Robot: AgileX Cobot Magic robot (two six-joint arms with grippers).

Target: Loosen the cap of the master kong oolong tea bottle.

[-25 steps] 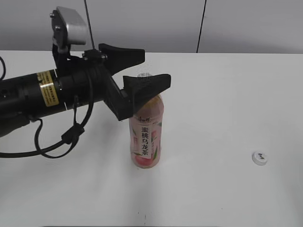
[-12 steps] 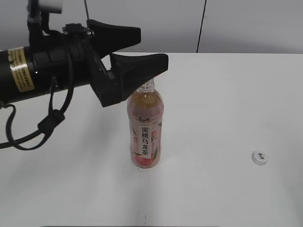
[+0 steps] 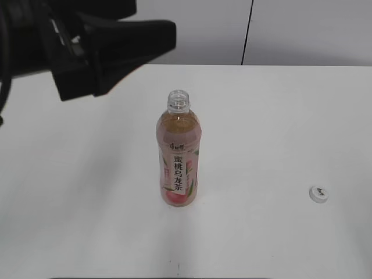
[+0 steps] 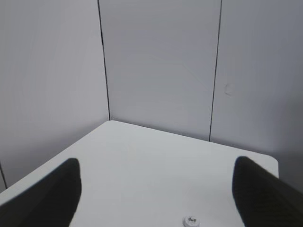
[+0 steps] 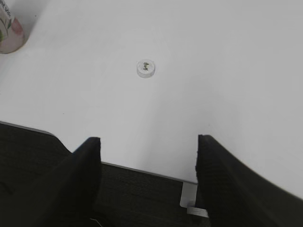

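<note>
Left wrist view shows the left gripper (image 4: 156, 196) with its two dark fingers spread wide and nothing between them, raised above the white table (image 4: 142, 165). The right gripper (image 5: 147, 182) likewise stands spread and empty, hanging over the table's near edge. Between them the master kong oolong tea bottle (image 3: 178, 157) stands upright near the middle of the table, its neck bare. The cap (image 3: 318, 194) lies flat on the table, well apart to the bottle's right.

Lab: bare white table (image 3: 279, 116), grey panelled walls (image 4: 161, 71)
</note>
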